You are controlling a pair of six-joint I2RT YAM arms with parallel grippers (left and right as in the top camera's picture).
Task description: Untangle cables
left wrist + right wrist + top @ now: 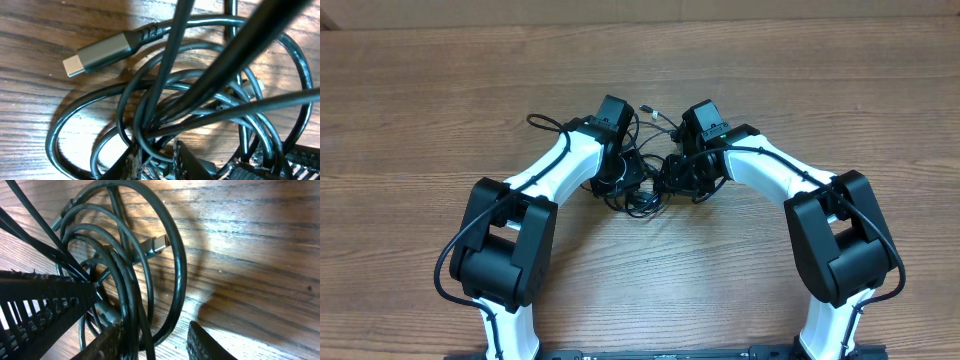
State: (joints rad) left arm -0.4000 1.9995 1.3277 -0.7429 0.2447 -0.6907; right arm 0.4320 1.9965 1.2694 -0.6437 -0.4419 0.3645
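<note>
The cables [640,190] lie in one black knot on the wooden table, between my two grippers. My left gripper [620,178] reaches into the knot from the left. In the left wrist view its jaws [156,160] are nearly closed, with a loop of cable between them. A grey plug [97,52] lies flat on the wood beyond. My right gripper [682,172] comes in from the right. In the right wrist view its fingers [155,345] are apart. Several strands [177,265] run beside the left finger, and bare wood shows before the right finger. Another plug [159,242] rests inside the coils.
One loose plug end sticks out behind the knot. The two gripper heads are very close together. A ribbed black part of the other gripper [45,305] fills the left of the right wrist view. The wooden tabletop [820,80] extends all around.
</note>
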